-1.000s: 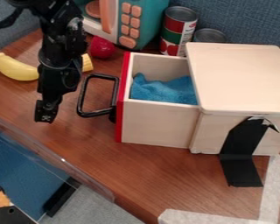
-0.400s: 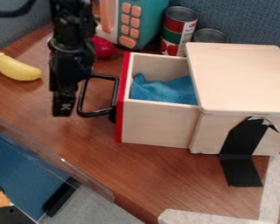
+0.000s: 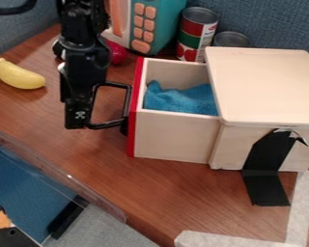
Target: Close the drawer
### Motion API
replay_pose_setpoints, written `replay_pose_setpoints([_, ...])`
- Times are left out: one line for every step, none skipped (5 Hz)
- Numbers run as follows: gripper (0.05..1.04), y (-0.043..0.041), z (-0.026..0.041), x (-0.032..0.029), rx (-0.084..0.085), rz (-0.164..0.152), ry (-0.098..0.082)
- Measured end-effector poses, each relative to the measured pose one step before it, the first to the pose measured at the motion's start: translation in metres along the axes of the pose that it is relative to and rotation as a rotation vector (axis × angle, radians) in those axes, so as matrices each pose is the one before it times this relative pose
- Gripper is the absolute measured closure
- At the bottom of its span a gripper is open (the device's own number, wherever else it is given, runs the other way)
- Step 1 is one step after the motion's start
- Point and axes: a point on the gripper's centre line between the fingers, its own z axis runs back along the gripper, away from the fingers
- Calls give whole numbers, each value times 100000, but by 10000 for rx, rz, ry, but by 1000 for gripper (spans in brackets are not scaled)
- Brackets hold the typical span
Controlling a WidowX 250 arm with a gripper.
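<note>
- The drawer [image 3: 175,135] is sticking out of the wooden box [image 3: 263,87] toward the view's left, its red front [image 3: 136,108] facing the arm.
- The black gripper [image 3: 77,120] is hanging beside the handle [image 3: 127,99], on its outer side, and is overlapping the handle's far edge in the view; whether they are touching, I cannot tell.
- Whether the claw is spreading apart or closing together, I cannot tell.
- The handle is standing between the gripper and the red front.
- A blue cloth [image 3: 179,99] is lying crumpled inside the drawer, reaching the edge of the box's top.
- Black tape [image 3: 267,181] is running down the box's near side and onto the table [image 3: 183,193], where pale tape [image 3: 302,207] is lying near it.
- A yellow banana [image 3: 18,75] is resting to the left of the arm.
- A red, rounded thing [image 3: 118,53] is sitting behind the arm, partly hidden.
- A teal toy microwave [image 3: 165,24] and two cans, one taller [image 3: 197,34], one lower [image 3: 231,39], are standing behind the drawer and box.
</note>
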Motion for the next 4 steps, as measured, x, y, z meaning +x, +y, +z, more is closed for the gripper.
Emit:
replay_pose_setpoints([83, 5, -584, 11, 76, 36, 82])
replay_pose_setpoints([83, 185, -42, -137, 97, -97, 74])
replay_pose_setpoints([83, 1266, 238, -1010, 133, 358, -240])
replay_pose_setpoints([83, 698, 296, -63, -186, 149, -28])
